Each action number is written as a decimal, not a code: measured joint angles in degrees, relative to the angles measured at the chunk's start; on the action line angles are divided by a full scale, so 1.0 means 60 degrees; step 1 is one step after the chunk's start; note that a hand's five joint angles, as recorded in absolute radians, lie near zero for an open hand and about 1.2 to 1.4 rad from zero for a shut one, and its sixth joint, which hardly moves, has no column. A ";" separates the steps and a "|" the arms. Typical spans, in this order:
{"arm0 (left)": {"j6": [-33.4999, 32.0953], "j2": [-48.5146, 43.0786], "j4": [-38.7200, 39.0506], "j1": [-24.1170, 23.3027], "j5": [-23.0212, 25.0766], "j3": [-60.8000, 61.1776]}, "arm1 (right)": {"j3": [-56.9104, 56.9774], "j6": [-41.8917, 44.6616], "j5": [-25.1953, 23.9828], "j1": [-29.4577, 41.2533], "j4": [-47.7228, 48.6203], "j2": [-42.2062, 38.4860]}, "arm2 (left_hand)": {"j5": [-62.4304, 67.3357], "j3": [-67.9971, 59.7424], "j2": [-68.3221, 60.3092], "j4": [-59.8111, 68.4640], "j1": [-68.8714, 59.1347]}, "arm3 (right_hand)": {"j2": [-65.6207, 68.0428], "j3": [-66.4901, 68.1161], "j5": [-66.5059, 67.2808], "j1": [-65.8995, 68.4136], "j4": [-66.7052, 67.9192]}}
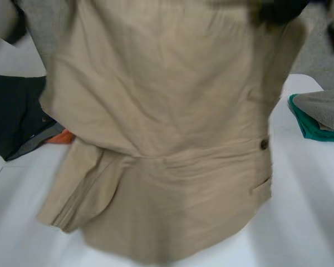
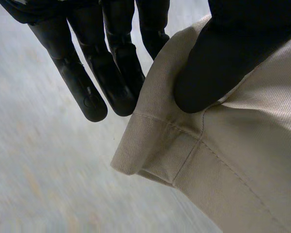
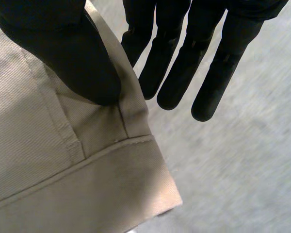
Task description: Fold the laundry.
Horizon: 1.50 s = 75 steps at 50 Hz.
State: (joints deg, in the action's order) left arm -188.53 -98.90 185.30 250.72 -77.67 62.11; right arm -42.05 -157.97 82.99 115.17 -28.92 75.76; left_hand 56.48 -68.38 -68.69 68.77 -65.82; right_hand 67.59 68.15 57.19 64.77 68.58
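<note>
A beige garment (image 1: 161,139) with a button and a pocket slit hangs lifted in front of me, its lower part bunched just above the white table (image 1: 306,211). In the left wrist view my left hand (image 2: 213,63) pinches a hemmed corner of the beige garment (image 2: 223,160) between its thumb and straight fingers (image 2: 87,92). In the right wrist view my right hand (image 3: 63,53) does the same on another hemmed corner of the garment (image 3: 63,170), thumb on top and fingers (image 3: 208,82) straight behind the edge. The cloth hangs spread between both hands.
A dark navy garment (image 1: 16,117) lies at the table's left side with an orange piece (image 1: 61,137) beside it. At the right edge a grey cloth (image 1: 323,108) rests on a green one (image 1: 309,130).
</note>
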 measured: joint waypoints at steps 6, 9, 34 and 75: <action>-0.0146 -0.2682 0.0875 -0.0064 0.0012 -0.0817 | 0.0204 -0.0198 0.0134 0.0008 0.1348 -0.2116 | 0.0000 0.0000 -0.0002 0.0000 0.0000 | 0.0001 0.0000 0.0000 0.0000 0.0002; -0.0248 -0.4057 0.1717 -0.0112 -0.0027 -0.1379 | 0.0426 -0.0209 0.0311 0.0005 0.2694 -0.3323 | 0.0000 -0.0001 -0.0003 0.0000 0.0000 | 0.0039 -0.0008 -0.0005 -0.0002 -0.0008; -0.0339 -0.3592 0.2586 -0.0696 -0.2251 -0.1084 | 0.0879 0.0504 0.1104 -0.0468 0.3777 -0.3518 | -0.8958 0.9381 0.9445 -0.9524 0.9130 | -0.9234 -0.9350 -0.9080 -0.8625 -0.9407; -0.0216 -0.0982 0.1042 -0.1430 -0.1825 0.8886 | -1.1191 0.2687 -0.2602 -0.1988 0.7880 -0.1310 | -0.3153 0.3434 0.3401 -0.3481 0.2827 | -0.5692 -0.5739 -0.5567 -0.5260 -0.5833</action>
State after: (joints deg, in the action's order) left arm -189.83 -104.79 191.55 242.14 -88.62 115.42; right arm -109.19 -141.84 67.38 103.24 18.36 67.90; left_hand 37.57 -47.78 -48.29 47.88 -48.86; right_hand 33.44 33.72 23.78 33.21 33.59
